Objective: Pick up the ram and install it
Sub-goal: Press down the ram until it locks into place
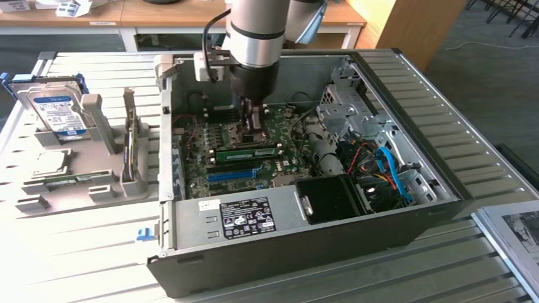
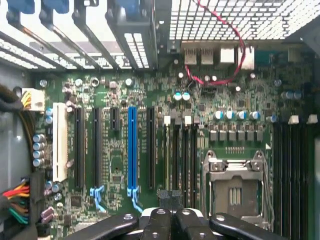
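Observation:
The ram (image 1: 248, 152), a long green stick with a pale label, stands on edge in a slot of the motherboard (image 1: 221, 129) inside the open computer case (image 1: 278, 246). My gripper (image 1: 252, 128) reaches straight down into the case and is shut, its tip just above the ram's top edge; whether it touches is unclear. In the wrist view the shut gripper (image 2: 170, 196) hangs over the row of black memory slots (image 2: 186, 157) beside the CPU socket (image 2: 235, 190). Nothing is held between the fingers.
A grey parts holder (image 1: 84, 189) at the exterior view's left carries a hard drive (image 1: 55, 113), a silver CPU chip (image 1: 50, 163) and a thin board on edge (image 1: 132, 151). Drive cages (image 1: 345, 113), cables (image 1: 383, 167) and a power supply (image 1: 244, 218) crowd the case.

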